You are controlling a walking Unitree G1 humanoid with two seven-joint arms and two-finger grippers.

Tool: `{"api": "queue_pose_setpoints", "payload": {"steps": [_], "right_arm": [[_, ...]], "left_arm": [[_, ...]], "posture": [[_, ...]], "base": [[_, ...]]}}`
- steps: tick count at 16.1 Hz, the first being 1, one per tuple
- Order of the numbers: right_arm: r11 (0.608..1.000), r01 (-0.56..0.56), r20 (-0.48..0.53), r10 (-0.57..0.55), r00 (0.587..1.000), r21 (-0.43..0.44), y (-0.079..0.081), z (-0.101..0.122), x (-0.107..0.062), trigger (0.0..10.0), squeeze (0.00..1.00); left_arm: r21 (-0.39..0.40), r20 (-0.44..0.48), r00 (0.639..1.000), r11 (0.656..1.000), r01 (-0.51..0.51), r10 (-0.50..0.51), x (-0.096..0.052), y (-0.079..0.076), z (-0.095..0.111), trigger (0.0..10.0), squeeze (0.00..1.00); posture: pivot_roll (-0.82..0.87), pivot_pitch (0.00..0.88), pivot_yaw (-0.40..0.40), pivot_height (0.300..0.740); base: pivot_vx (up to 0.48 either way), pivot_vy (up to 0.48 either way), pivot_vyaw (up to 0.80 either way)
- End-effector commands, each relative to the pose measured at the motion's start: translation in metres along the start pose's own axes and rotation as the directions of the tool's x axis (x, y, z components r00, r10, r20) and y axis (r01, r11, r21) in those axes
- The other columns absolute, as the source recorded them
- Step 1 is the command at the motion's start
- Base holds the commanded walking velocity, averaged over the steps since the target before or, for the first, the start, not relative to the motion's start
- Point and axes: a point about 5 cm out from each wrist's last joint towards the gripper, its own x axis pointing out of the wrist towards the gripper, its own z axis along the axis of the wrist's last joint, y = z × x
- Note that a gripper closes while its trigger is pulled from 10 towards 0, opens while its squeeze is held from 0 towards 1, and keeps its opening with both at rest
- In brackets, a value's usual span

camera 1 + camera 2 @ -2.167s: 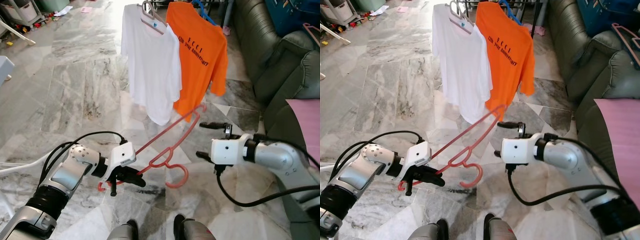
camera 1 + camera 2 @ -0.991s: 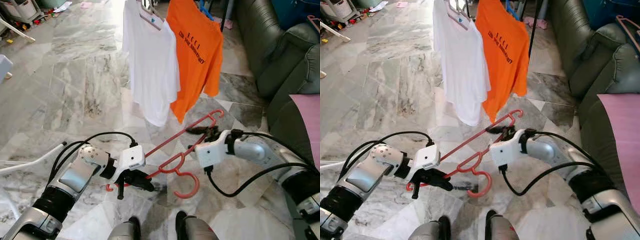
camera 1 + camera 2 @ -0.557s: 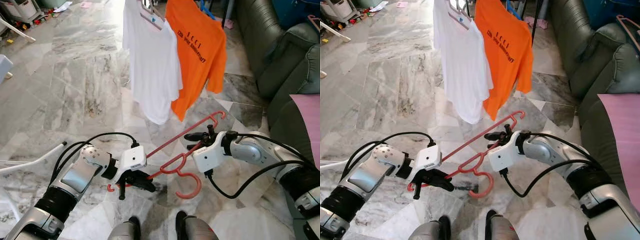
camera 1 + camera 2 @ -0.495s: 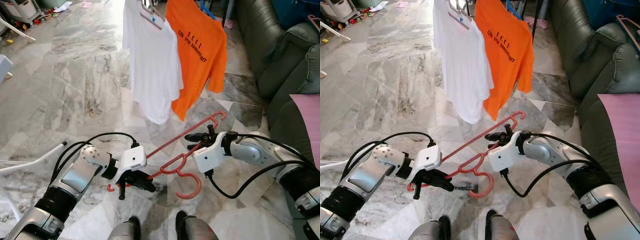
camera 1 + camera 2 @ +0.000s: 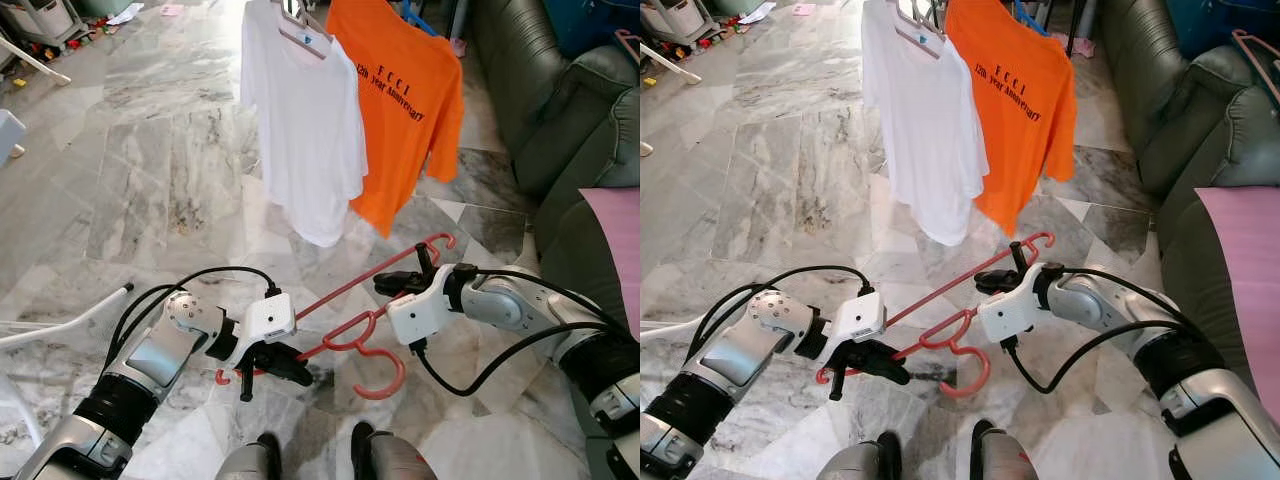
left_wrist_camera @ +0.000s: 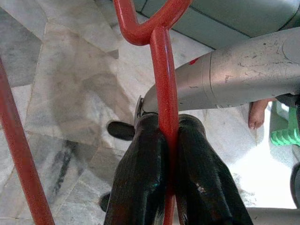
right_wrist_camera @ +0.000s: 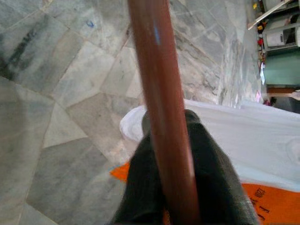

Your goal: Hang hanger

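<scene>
the red hanger [image 5: 345,320] is held low over the marble floor [image 5: 150,180], in front of the robot, and every other thing here is placed from it. it lies slanted, one end low on the robot's left and the other end raised on the right, with its hook [image 5: 375,368] curling down toward the floor below the middle.

the left tool [image 5: 262,363] grips the hanger's low left end: in the left wrist view its two black fingers [image 6: 140,187] are pressed together against the red bar with no gap beside it. the right tool [image 5: 405,278] is at the hanger's raised right part, close to the small upturned end [image 5: 440,240]. in the right wrist view the red bar [image 7: 161,112] passes in front of its dark fingers [image 7: 211,187], not between them, so this tool is not closed on the hanger.

beyond the hanger, farther from the robot, a white t-shirt [image 5: 305,130] hangs on a pale hanger [image 5: 300,28], and just to its right an orange t-shirt [image 5: 405,110] with dark lettering hangs beside it, the two touching at the sleeves. their hems hang above the hanger's raised end. to the right of the hanger stands a dark green sofa [image 5: 560,120] with a pink cloth [image 5: 615,240] on it. directly below the hanger the robot's feet [image 5: 310,455] show.
</scene>
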Motion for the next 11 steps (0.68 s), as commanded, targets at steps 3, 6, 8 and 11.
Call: {"api": "queue_pose_setpoints", "payload": {"steps": [3,6,8,11], "right_arm": [[1.000,-0.005,-0.029,0.006,1.000,0.020,0.0054,-0.0075,-0.0044,0.0,0.00],[1.000,0.001,-0.032,-0.001,0.999,0.021,0.0043,-0.0088,-0.0047,0.0,0.00],[1.000,0.005,-0.033,-0.004,0.999,0.021,0.0037,-0.0092,-0.0046,0.0,0.00],[1.000,0.009,-0.038,-0.008,0.999,0.023,0.0038,-0.0108,-0.0052,0.0,0.00]], "left_arm": [[0.010,-0.020,1.000,1.000,-0.006,0.006,0.0022,0.0000,-0.0037,10.0,0.00],[0.011,-0.020,1.000,1.000,-0.005,0.005,0.0024,-0.0003,-0.0041,10.0,0.52],[0.009,-0.009,1.000,1.000,-0.012,0.012,0.0028,0.0001,-0.0034,10.0,0.95],[0.010,-0.003,1.000,1.000,-0.014,0.014,0.0032,0.0011,-0.0026,10.0,1.00]], "posture": [[-0.06,0.244,0.044,0.740],[-0.06,0.246,0.043,0.740],[-0.06,0.247,0.042,0.740],[-0.06,0.246,0.041,0.740]], "base": [[0.000,0.000,0.00],[0.000,0.000,0.00],[0.000,0.000,0.00],[0.000,0.000,0.00]]}}
